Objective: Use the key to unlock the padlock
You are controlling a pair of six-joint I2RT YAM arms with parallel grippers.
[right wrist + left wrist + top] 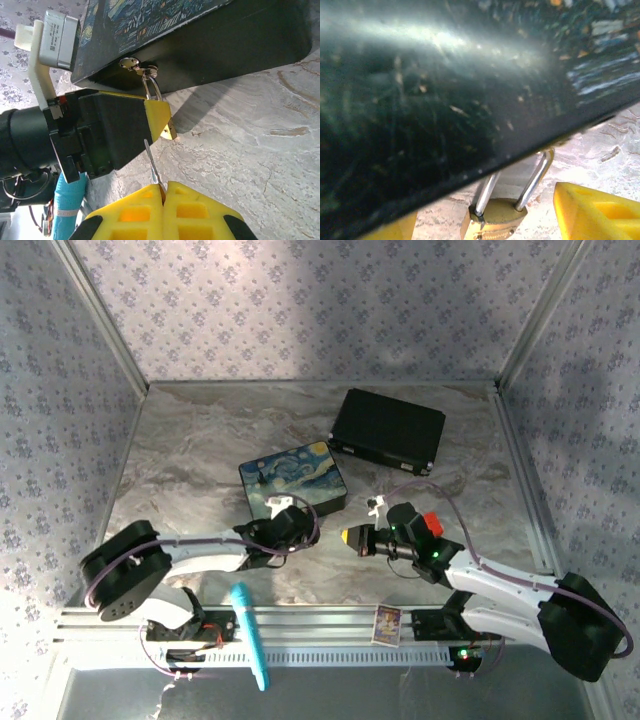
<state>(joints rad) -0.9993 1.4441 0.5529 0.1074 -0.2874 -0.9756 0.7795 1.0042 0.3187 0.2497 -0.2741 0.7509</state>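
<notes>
The right end effector [163, 189] is pinching its two yellow fingers together on the small silvery metal key [152, 164], whose thin blade is sticking straight out beyond the fingertips. The blade's tip is sitting just beside the small brass padlock [169, 131] and apart from it. The padlock is hanging by its silver shackle [152, 90] from a metal hasp [131, 63] on the lower edge of the box painted with a swirling blue night sky [293, 480]. The left end effector [487, 222] is bracketing the padlock body with a yellow finger [592, 212] on either side. Slivers of table are showing between fingers and brass, so they are not pressing it. In the top view, the right arm [500, 585] is reaching low from its base at the near right, leftward across the marbled grey table [200, 450]. The left arm [190, 558] is stretching rightward from the near left, its wrist lying against the box's near side, so the two end effectors are facing each other.
</notes>
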